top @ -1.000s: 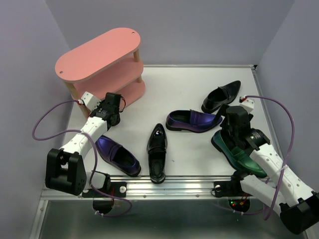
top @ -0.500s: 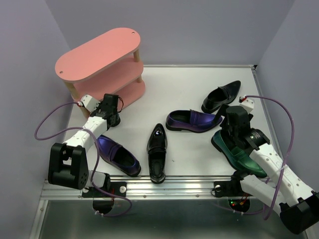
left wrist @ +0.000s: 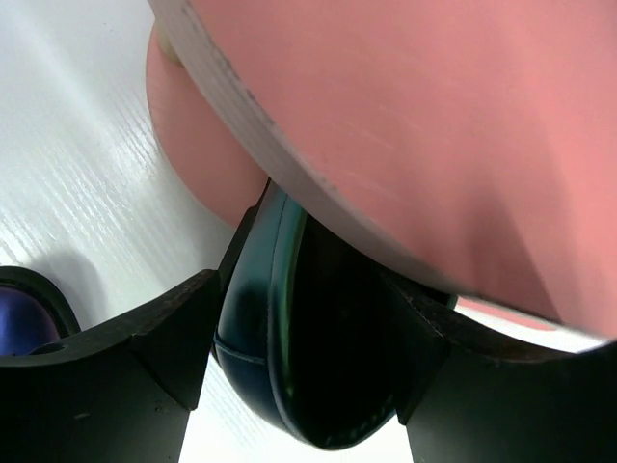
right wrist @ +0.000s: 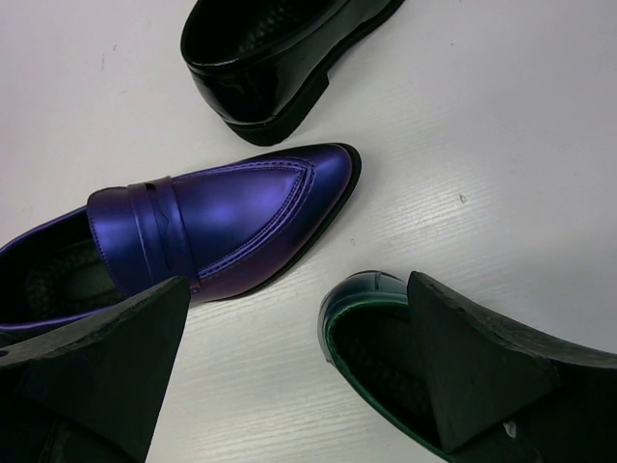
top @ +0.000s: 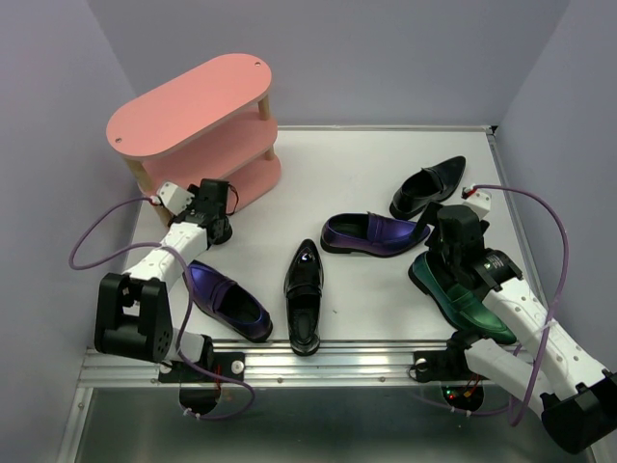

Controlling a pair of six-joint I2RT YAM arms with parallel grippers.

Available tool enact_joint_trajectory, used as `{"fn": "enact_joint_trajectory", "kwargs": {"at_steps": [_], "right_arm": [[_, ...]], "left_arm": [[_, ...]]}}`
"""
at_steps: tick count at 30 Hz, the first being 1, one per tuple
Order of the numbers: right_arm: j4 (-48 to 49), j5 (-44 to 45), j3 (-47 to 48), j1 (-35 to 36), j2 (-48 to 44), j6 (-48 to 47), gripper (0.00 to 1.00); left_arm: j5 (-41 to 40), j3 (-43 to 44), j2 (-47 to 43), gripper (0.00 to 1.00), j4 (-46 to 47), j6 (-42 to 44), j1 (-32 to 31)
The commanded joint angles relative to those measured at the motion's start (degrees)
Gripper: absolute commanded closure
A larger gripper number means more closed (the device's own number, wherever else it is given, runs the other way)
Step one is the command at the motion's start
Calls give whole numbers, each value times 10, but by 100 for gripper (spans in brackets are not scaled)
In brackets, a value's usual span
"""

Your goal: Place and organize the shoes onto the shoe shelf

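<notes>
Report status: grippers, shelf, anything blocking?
Left gripper open, straddling dark shoe under a shoe shelf board. Right gripper open above green shoe. No obstruction seen.

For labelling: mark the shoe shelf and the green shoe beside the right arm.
shoe shelf [top: 183,108]: top external view, on its top board.
green shoe [top: 472,313]: top external view, on its vamp.

The white table [top: 337,164] has a fine lengthwise grain. Lavender walls [top: 386,48] enclose it at the left, rear and right. An aluminium rail [top: 366,362] runs along its near edge.
</notes>
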Motion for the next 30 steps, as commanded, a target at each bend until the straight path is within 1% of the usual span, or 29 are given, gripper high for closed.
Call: {"fn": "enact_joint_trajectory", "kwargs": {"at_steps": [1,7,10,13,15,17,18,19,21,22,23,24,26,27,28,30], "right_arm": [[21,-5,4,3,-11,-1,0],[21,-12,1,3,-12,3,0],[22,-14,1,3,-9,5,0],[24,-16,1,3,-7,6,0],[24,-17,2,3,-7,6,0],[23,-18,3,3,-9,7,0],[24,-18,2,3,-10,7,0],[23,-17,2,3,-12,7,0],[24,-16,3,3,-13,6,0],[24,-14,4,3,-13,6,0],[24,-15,4,3,-12,6,0],[24,-14,4,3,-12,6,0],[24,-13,6,3,-9,7,0],[24,-13,7,3,-9,8,0],[23,-13,9,3,-8,9,0],[24,-13,10,3,-7,10,0]], "left_arm": [[4,16,-54,24,-11,33,-7],[19,-2,-123,22,-35,81,-27],[37,-9,-147,20,-44,109,-33],[49,-10,-162,20,-63,118,-45],[47,-9,-167,20,-78,123,-56],[39,-10,-178,20,-104,123,-94],[36,-10,-180,20,-111,124,-94],[31,-9,-184,21,-119,123,-124],[21,-3,-183,23,-147,116,-156],[19,6,-179,25,-155,112,-189],[17,12,-177,25,-164,109,-207],[17,23,-169,27,-181,99,-242],[13,37,-158,29,-196,89,-285],[5,46,-150,30,-217,82,-309],[-1,65,-129,30,-226,72,-351],[-8,88,-102,30,-239,73,-383]]}}
